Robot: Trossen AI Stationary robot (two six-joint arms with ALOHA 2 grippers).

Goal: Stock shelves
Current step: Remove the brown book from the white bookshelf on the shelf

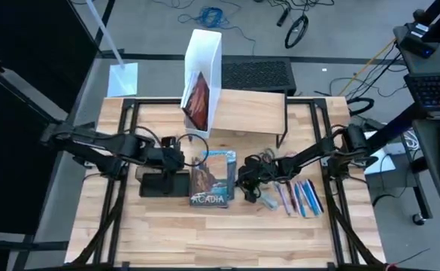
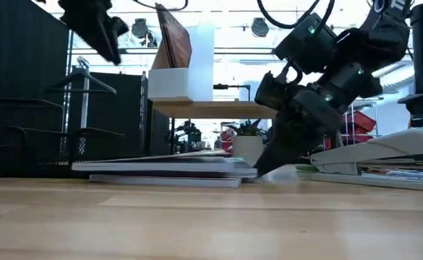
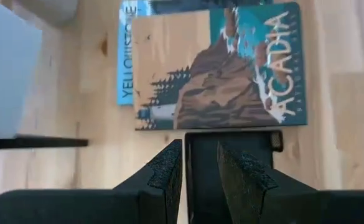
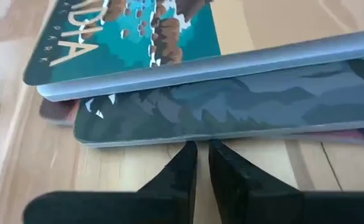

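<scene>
While angled low at the edge of the book stack, right gripper nearly closed, empty. Left gripper raised, fingers slightly parted, empty. Shelves at bench rear, file box holding a book.

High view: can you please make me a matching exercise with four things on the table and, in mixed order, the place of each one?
Things:
1. Acadia book
2. pens
3. white file box
4. black tray

Places:
A. stands on the left end of the riser
B. lies flat in the middle of the table
C. just left of the book
D. in a row, right of the book

Pairs: 1-B, 2-D, 3-A, 4-C
</scene>
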